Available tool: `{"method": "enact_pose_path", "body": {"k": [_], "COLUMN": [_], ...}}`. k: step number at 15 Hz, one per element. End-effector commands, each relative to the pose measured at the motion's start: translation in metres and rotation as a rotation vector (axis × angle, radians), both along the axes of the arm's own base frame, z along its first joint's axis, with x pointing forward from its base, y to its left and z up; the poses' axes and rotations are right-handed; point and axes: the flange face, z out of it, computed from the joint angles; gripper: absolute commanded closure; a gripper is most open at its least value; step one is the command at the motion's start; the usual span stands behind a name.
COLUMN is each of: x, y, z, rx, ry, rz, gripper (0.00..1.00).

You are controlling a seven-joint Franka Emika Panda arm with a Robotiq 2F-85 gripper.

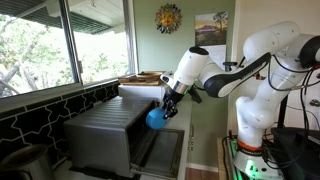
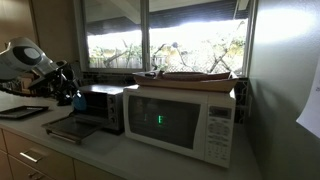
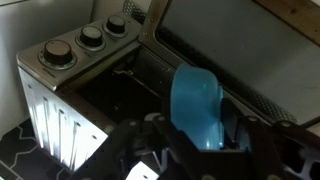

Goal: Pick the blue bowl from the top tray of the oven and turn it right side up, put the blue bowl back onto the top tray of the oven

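The blue bowl is held in my gripper, tilted on its side just in front of the oven's dark opening. In an exterior view the bowl hangs under the gripper beside the grey-silver oven, above its open door. In an exterior view the bowl shows small at the oven's left side, with the gripper on it. The oven's knobs show in the wrist view. The top tray inside is dark and hard to make out.
A white microwave with a wooden tray on top stands next to the oven. A window runs behind the counter. A dark flat tray lies on the counter near the arm.
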Motion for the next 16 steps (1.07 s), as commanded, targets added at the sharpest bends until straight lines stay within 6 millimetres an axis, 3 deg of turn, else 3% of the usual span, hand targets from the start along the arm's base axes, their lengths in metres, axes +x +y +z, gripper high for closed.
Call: {"method": "enact_pose_path", "body": {"k": [1, 8, 13, 14, 15, 16], "x": [-0.006, -0.021, -0.022, -0.021, -0.021, -0.020], "y": [0.017, 0.044, 0.049, 0.051, 0.051, 0.051], "z": [-0.006, -0.030, -0.035, -0.027, -0.027, -0.026], "rx": [-0.089, -0.172, -0.178, -0.193, -0.189, -0.188], "ry": [-0.054, -0.105, -0.202, -0.171, -0.174, -0.175], "rz": [0.103, 0.235, 0.274, 0.278, 0.276, 0.276], "gripper": [0.73, 0.73, 0.73, 0.73, 0.48, 0.48]}}
